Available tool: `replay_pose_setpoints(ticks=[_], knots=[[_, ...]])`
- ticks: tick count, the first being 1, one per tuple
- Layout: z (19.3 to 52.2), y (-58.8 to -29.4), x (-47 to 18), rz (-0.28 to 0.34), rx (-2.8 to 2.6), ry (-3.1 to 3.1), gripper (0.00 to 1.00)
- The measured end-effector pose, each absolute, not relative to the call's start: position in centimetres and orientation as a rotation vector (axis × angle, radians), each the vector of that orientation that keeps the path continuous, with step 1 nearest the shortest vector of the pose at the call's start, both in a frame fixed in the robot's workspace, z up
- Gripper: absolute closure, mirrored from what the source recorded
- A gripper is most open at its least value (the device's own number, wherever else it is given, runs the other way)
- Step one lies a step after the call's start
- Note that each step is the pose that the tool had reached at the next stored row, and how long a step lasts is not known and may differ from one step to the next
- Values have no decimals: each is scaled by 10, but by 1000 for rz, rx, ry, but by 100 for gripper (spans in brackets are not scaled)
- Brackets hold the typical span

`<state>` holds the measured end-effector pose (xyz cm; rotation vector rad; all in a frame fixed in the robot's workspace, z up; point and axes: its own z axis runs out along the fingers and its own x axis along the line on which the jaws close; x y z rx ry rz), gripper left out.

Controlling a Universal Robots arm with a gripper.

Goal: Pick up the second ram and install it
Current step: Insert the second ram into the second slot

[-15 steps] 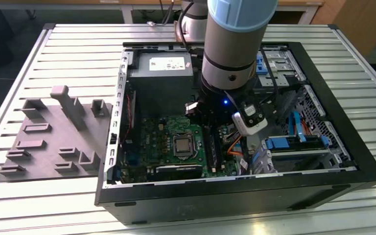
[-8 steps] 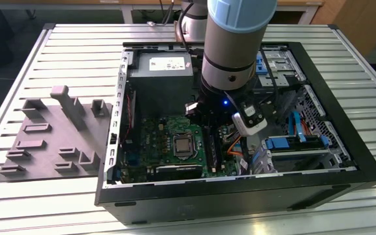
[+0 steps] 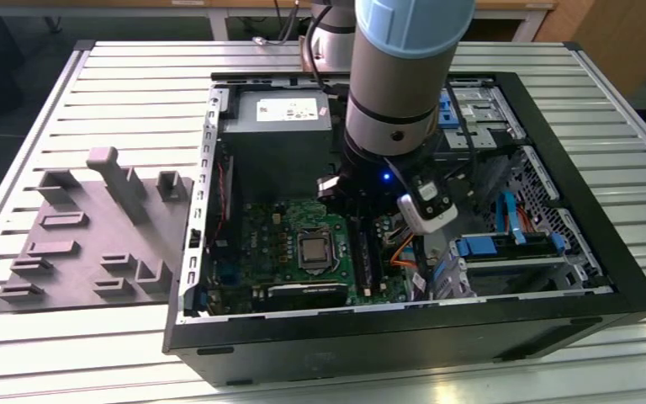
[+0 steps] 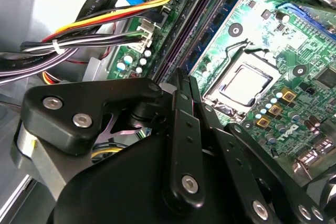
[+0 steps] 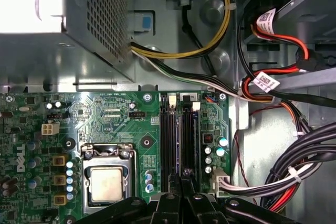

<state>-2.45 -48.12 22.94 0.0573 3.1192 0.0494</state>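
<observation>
inside the open computer case [image 3: 592, 311], low over the motherboard [image 5: 105, 114]: gripper [image 5: 182, 174] poised right above the two long black memory slots [image 5: 169, 140], beside the processor socket [image 5: 106, 182]. in both wrist views, fingers [image 4: 181, 108] drawn tight together, nearly edge to edge. cannot tell whether the second ram sits pinched between them; a blue stick shows at the slots, on the socket side, and none seen on the grey fixture [image 3: 87, 252] lying outside the case on the exterior view's left. judged from that, probably mid-install, with seating as the step in hand.

to do it well, by this reading:
- line up the stick's long edge with the slot's length, not across it; check against the pale clips [image 5: 171, 99] at the slot ends.
- hold it upright, not tilted toward the neighbouring slot, since the two lie just beside each other.
- press straight down and evenly, so both ends go home together.
- stay off the bundled cables [image 5: 294, 171] near the slots on the side away from the socket, and off the small capacitors [image 5: 210, 153] just next to them.
- avoid twisting under load; likely a thin, stiff board, easy to jam.
</observation>
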Motion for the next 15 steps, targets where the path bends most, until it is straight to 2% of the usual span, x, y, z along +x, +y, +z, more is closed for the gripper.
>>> replay_pose_setpoints(ticks=[15], knots=[[228,-479,-26,49,57,3119,88]])
